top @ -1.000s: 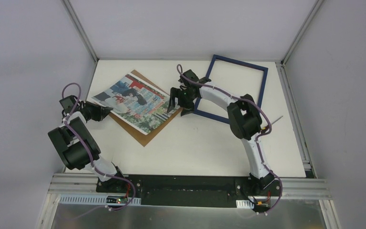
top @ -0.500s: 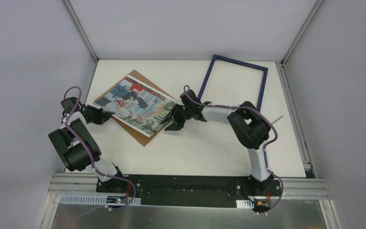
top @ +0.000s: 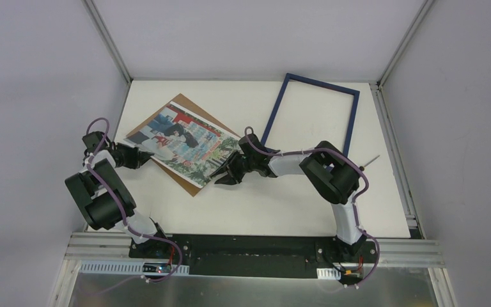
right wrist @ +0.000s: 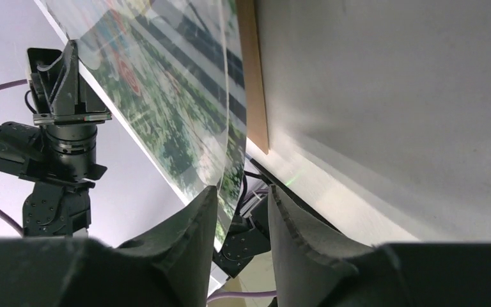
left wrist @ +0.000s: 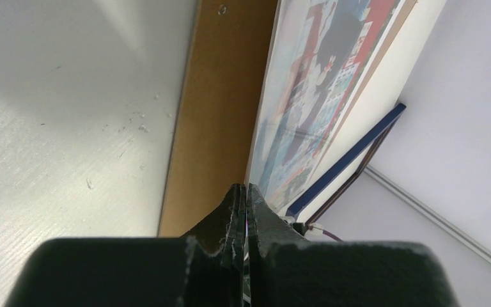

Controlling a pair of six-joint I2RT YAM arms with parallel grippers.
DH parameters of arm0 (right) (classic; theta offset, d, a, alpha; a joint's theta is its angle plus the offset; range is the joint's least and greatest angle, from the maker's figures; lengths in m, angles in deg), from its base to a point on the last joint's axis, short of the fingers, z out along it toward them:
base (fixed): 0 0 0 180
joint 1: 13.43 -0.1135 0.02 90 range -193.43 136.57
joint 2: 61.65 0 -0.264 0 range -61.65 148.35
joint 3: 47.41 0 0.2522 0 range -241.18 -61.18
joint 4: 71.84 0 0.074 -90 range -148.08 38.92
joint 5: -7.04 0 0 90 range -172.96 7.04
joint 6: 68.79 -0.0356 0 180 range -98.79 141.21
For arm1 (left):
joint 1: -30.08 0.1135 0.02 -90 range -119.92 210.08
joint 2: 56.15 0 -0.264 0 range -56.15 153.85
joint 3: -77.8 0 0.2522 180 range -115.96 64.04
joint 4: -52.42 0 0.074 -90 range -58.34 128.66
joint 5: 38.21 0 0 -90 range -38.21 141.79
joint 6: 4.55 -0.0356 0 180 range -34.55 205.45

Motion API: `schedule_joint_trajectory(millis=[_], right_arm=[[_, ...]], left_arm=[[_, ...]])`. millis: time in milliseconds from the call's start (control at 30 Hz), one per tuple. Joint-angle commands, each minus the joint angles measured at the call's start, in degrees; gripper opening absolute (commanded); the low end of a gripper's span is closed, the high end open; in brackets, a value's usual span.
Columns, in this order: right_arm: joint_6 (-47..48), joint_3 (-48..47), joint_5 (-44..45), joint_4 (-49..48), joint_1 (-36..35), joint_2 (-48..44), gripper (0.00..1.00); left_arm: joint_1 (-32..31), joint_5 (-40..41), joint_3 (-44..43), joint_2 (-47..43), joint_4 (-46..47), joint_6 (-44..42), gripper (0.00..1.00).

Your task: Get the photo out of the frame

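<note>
The photo [top: 182,146], a colourful print, lies slanted over the brown backing board [top: 184,102] at the table's left. My left gripper [top: 144,155] is shut on its left edge; in the left wrist view the thin sheet [left wrist: 313,83] runs into the shut gripper [left wrist: 244,188], beside the board [left wrist: 224,115]. My right gripper [top: 221,176] is at the photo's near right corner. In the right wrist view the sheet [right wrist: 166,83] dips between the parted fingers of the gripper [right wrist: 243,192], close against the left one. The navy frame [top: 323,82] lies empty at the back right.
The frame's near left corner [top: 265,148] is close behind my right forearm. A thin grey stick [top: 371,160] lies at the table's right edge. Grey walls close in the white table [top: 281,204] on three sides. My left arm [right wrist: 57,128] shows in the right wrist view.
My right gripper has swung from the frame's edge down-left to the photo's near right corner, its jaws narrowing. The photo has shifted slightly toward me over the board. The left arm has barely moved.
</note>
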Motion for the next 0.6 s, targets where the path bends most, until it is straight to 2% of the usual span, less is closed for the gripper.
schedule_joint_trajectory(millis=[0, 133, 467, 567], right_arm=[[-3.0, 1.0, 0.8, -2.5, -0.3, -3.1, 0.36], [-3.3, 2.5, 1.5, -2.6, -0.6, -4.1, 0.33], [-3.8, 4.2, 1.6, -3.7, -0.7, -5.3, 0.33], [-3.7, 3.4, 1.4, -2.4, -0.8, -4.4, 0.29]], left_arm=[[0.0, 1.2, 1.3, -1.7, -2.0, 0.2, 0.0], [0.0, 1.5, 1.1, -1.6, -2.4, 0.1, 0.0], [0.3, 2.1, 0.4, -1.1, -3.9, -0.4, 0.0], [0.5, 1.9, 0.4, -1.2, -4.1, 0.0, 0.0]])
